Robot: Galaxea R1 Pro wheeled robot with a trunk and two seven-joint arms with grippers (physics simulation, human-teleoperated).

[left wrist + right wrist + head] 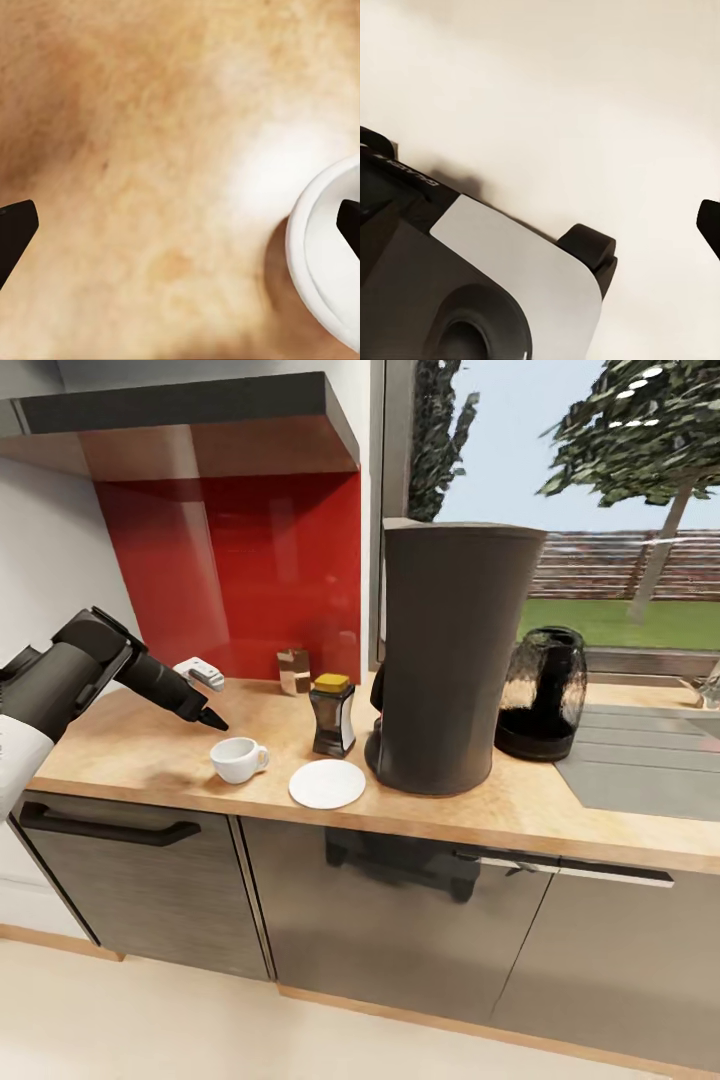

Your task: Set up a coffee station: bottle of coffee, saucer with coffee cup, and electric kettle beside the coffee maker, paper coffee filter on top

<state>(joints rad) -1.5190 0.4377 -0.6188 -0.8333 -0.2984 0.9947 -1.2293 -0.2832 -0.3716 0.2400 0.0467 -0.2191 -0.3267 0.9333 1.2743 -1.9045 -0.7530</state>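
Cup [237, 758] is what matters here: in the head view it sits near the worktop's [130, 745] front edge, just below and a touch right of the left gripper [213, 722], which hangs over the worktop with its tips angled down at it. Saucer [327, 784] lies just right of the cup, apart from it, with the bottle of coffee [333, 716] behind it and the coffee maker [450, 655] and electric kettle [543, 693] further right (so most of the station looks done). The left arm is clearly the nearer one.

Left wrist view: fingers spread wide, holding nothing, and the cup's white rim [326, 262] sits under one fingertip [349, 223], so it's off-centre between them.

Right wrist view: pale floor and the robot's own base [472, 285]; I can't tell that gripper's state.
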